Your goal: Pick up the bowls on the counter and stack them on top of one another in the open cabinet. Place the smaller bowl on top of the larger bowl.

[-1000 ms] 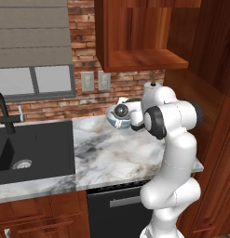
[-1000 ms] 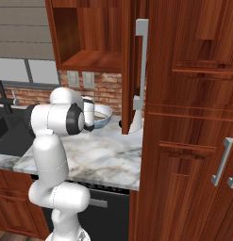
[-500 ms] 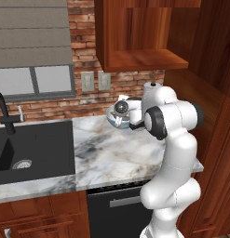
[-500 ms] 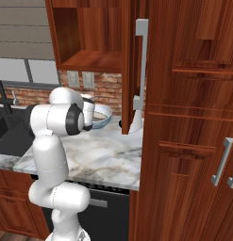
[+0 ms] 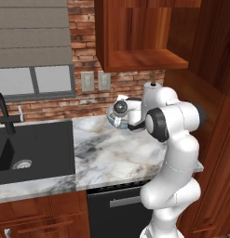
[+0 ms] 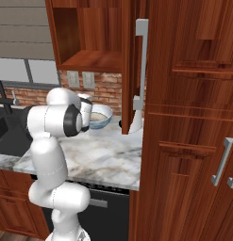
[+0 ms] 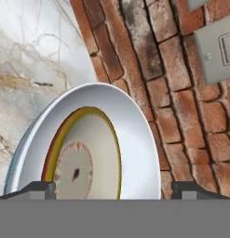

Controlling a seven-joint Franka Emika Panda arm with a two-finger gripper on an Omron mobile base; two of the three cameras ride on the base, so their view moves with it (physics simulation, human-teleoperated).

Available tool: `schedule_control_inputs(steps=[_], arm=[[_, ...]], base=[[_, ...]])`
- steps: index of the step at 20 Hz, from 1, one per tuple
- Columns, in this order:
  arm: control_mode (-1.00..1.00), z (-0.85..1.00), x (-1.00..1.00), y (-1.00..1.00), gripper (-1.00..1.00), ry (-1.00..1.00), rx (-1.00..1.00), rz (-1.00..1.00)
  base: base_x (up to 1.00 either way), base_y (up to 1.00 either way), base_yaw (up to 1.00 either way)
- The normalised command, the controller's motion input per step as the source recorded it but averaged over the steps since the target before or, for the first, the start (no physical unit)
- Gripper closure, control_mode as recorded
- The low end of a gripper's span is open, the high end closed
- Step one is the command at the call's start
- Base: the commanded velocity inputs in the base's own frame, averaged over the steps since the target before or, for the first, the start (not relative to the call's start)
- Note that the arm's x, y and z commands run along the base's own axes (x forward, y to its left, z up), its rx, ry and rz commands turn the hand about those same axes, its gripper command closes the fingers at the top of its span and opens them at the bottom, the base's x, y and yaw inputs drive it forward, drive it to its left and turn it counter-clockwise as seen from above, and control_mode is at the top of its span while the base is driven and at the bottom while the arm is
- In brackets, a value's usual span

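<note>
The claw (image 7: 111, 189) has hardly moved over the last second: in both base views the arm holds almost the same pose, its hand still hovering at the bowl near the brick wall. Its two tips stand spread wide, one on either side of the bowl's rim, and whether they touch it I cannot tell. Right in front of the claw lies the deep white bowl (image 7: 88, 144), and a shallower bowl (image 7: 84, 155) with a yellow-and-red rim already seems to sit nested inside it. Under the claw is the marble table (image 5: 111, 153); the bowl rests on it at the back. Just past the bowl is the brick wall (image 7: 149, 69). Above the claw, the open cabinet (image 5: 144, 58) has a bare shelf. So no lift has begun; the grasp is probably being lined up.
</note>
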Motion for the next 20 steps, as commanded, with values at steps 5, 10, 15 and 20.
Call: schedule_control_inputs(steps=[5,10,15,20], arm=[[-1.0,0.04,-0.26,0.02,-1.0,0.0,0.0,0.0],[-1.0,0.06,-0.31,0.02,-1.0,0.0,0.0,-0.02],[-1.0,0.0,-0.26,0.0,-1.0,0.0,0.0,-0.03],[-1.0,0.0,-0.07,0.0,-1.0,0.06,-0.01,-0.02]], base=[[0.0,0.0,0.0],[0.0,0.0,0.0],[0.0,0.0,0.0],[0.0,0.0,0.0]])
